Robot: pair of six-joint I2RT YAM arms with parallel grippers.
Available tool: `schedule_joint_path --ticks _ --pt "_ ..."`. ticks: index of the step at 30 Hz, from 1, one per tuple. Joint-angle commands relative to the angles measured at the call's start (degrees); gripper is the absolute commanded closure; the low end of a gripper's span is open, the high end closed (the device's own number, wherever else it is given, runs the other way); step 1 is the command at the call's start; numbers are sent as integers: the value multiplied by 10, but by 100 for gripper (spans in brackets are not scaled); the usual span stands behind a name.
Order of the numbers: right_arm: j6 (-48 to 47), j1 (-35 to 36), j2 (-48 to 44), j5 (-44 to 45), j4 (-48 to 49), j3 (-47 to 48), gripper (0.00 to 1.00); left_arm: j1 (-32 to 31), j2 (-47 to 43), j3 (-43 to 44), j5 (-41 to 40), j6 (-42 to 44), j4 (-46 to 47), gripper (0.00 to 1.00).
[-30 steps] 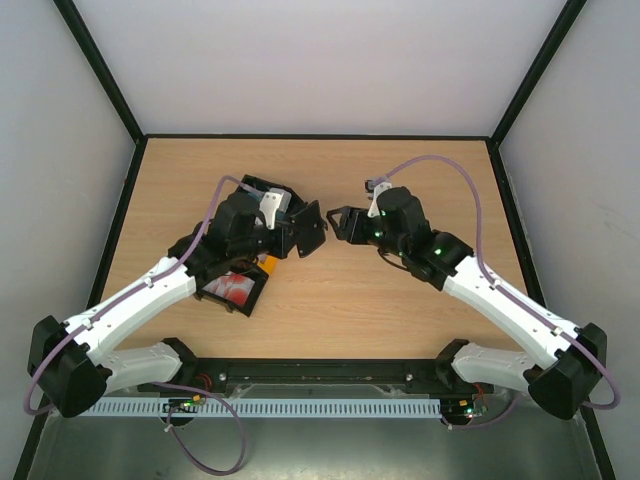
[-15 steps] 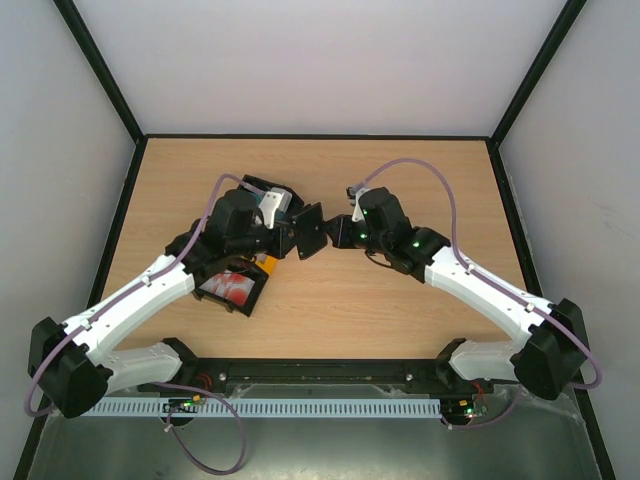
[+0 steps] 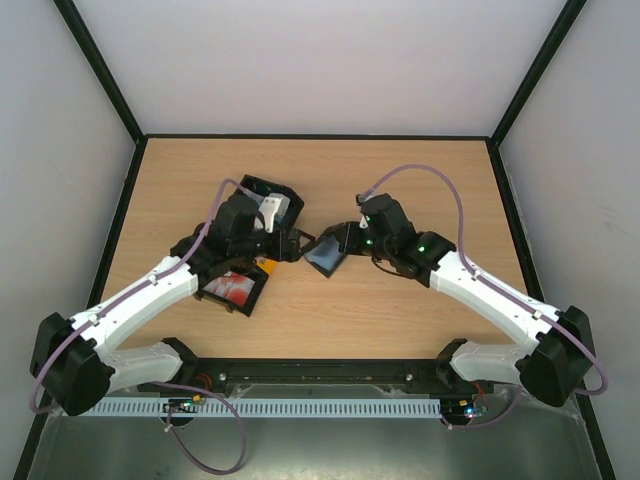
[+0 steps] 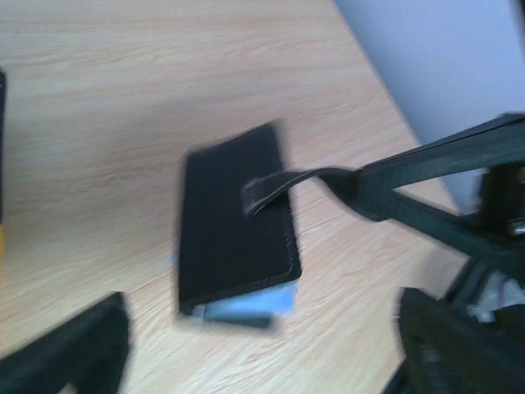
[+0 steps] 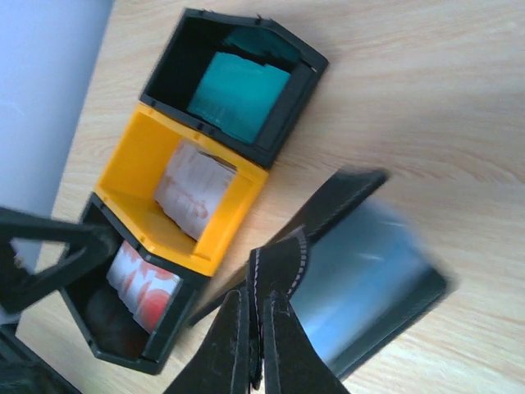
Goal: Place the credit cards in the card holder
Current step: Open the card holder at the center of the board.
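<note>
The black card holder [image 3: 326, 254] hangs tilted just above the table centre, a pale blue surface showing inside it [image 5: 369, 271]. My right gripper [image 5: 257, 300] is shut on its short strap [image 5: 279, 258], which also shows in the left wrist view [image 4: 264, 187]. My left gripper [image 4: 262, 332] stands open just left of the holder [image 4: 234, 222], touching nothing. The credit cards lie in three trays: teal ones [image 5: 238, 94], pale white-pink ones [image 5: 195, 187] and red-and-white ones [image 5: 141, 283]. Whether the blue edge [image 4: 246, 305] is a card or lining I cannot tell.
The three joined trays, black [image 5: 295, 98], yellow [image 5: 135, 168] and black [image 5: 176, 316], sit under and left of the left arm [image 3: 160, 285]. The red-and-white stack [image 3: 232, 287] shows beside that arm. Black frame rails edge the table.
The left gripper let go of the card holder and opened. The right gripper closed on the strap, and the holder swung open toward the right, showing its blue inside.
</note>
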Motion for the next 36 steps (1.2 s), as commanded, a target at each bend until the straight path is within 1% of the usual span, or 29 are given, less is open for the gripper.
schedule_joint_path --ticks 1,5,8,12,16,20,25,28,31,32,35,36 --pt "34 3 -19 26 -79 -28 98 3 19 -71 -46 -26 32 1" --pt "66 2 -19 4 -87 -86 98 3 9 -117 -86 -44 73 0" --pt "79 2 -16 -4 -84 -96 98 3 -11 -138 -112 -55 99 0" --pt "77 3 0 -21 -98 -63 98 3 -20 -154 -103 -58 130 0" --pt "79 3 17 -30 -117 -19 98 3 -22 -167 -74 -58 158 0" --pt "113 3 25 -86 -106 8 98 3 -35 -182 -64 -61 172 0" --pt "175 5 22 -159 -67 19 98 3 -71 -197 -90 -71 188 0" --pt "222 7 13 -184 -36 27 98 3 -99 -207 -113 -79 196 0" --pt "285 6 -2 -199 18 11 98 3 -126 -214 -127 -82 196 0" --pt "307 6 -6 -208 42 2 98 3 -132 -215 -131 -82 194 0" --pt "405 1 -17 -245 167 -42 98 3 -150 -217 -143 -82 184 0" --pt "425 -2 -17 -251 198 -55 98 3 -155 -216 -149 -83 179 0"
